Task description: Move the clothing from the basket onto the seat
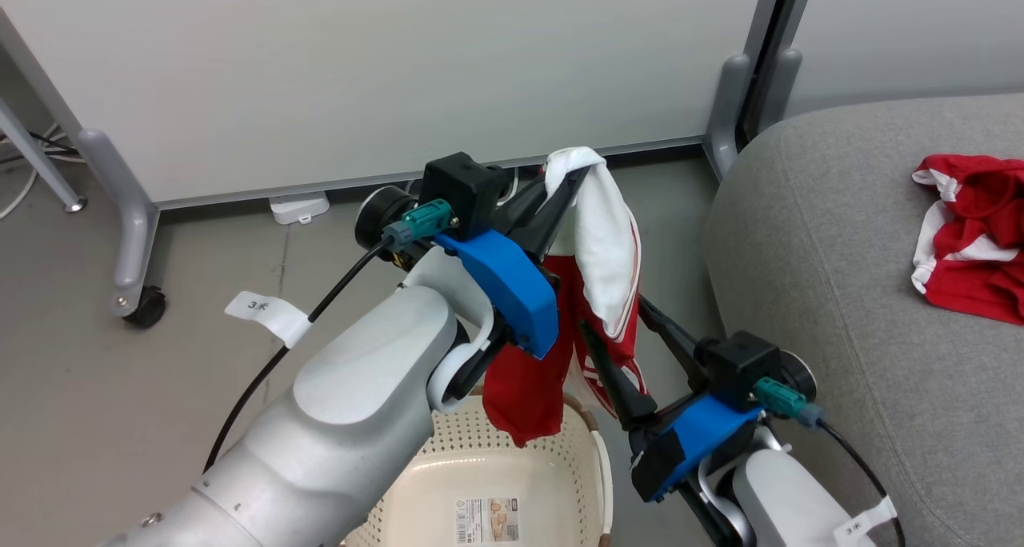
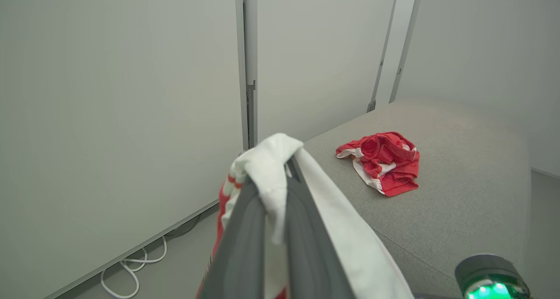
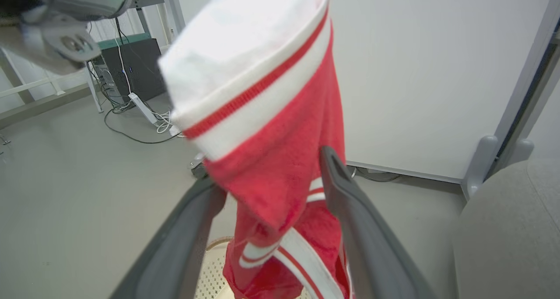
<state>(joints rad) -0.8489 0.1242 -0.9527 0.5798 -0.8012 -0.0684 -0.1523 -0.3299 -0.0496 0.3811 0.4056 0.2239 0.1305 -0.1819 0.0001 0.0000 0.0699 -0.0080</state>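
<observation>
Red and white cloth, the held garment (image 1: 608, 243), hangs from the left gripper (image 1: 580, 175) in the head view. The two dark fingers are pressed together on its white upper fold. Its red lower end drops to the far rim of the basket (image 1: 596, 451), which stands on the grey floor (image 1: 120, 403) with a paper label (image 1: 486, 520) on its bottom. The right gripper (image 1: 612, 315) reaches up from the lower right with its fingers spread, the hanging cloth between them. To the right lies the seat (image 1: 840, 291), and the second garment (image 1: 972, 243) lies crumpled on its flat top, well in from the rounded near edge.

Along the left wrist view, the left gripper (image 2: 275, 181) pinches the white fold of the held garment (image 2: 267, 159), which drapes over both fingers. Beyond it the second garment (image 2: 383, 161) rests on the seat (image 2: 459, 194), apart from every edge.

From the right wrist view, the right gripper (image 3: 271, 185) stands wide apart, gripping nothing. The held garment (image 3: 280, 115) hangs down through the gap; whether it touches either finger I cannot tell. The basket (image 3: 214, 264) shows below, and the seat (image 3: 503, 229) at the right.
</observation>
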